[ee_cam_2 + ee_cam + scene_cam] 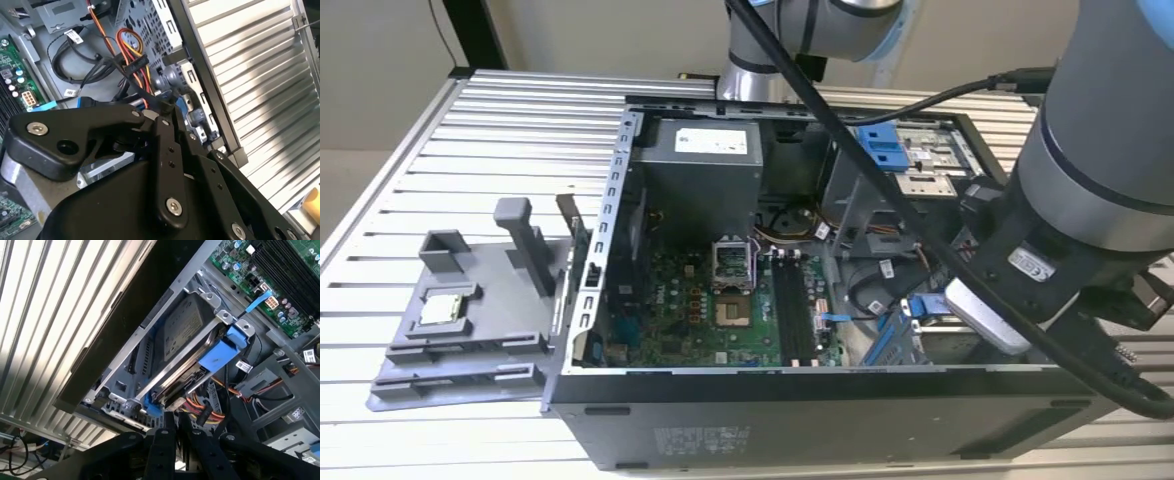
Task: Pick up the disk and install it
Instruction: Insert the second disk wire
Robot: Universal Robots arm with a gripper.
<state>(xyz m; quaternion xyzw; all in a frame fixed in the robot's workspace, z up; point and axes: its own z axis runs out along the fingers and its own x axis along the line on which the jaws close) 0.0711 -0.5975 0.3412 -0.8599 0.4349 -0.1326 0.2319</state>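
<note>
Inside the drive cage: the disk (182,330) is sitting flat in the cage (150,385) at the edge of the computer case (787,420), its silver face showing between the cage's metal bars in the first wrist view.
Disk frame: the blue plastic frame (220,352) is running along the disk's edge and sticking out at the end nearest the motherboard (720,300).
Gripper: the gripper (175,420) is hovering just beside the cable end of the disk, tips pointing at it; can't tell whether they are touching it.
Jaws: they are sitting closed, the two black fingers (162,450) lying side by side with nothing visible between them.
Arm: the arm (1094,180) is reaching down into the case on the exterior view's right, blocking that corner of the case.
Cables: the red, orange and yellow wire bundle (210,412) is lying just beside the fingertips; in the second wrist view the same colours are looping over a black connector (132,65).
Case: it is lying on its side on the slatted metal tabletop (520,130), side panel off, board facing up.
Power supply: the grey box with a white sticker (700,170) is sitting at the far end of the case.
Blue bracket: a second blue plastic piece (883,148) is lying on the metal bay at the far corner, exterior view's right.
Fixture: the grey fixture (467,330) is resting on the tabletop at the exterior view's left, well apart from the arm, with a small square silver chip (444,308) on it.
</note>
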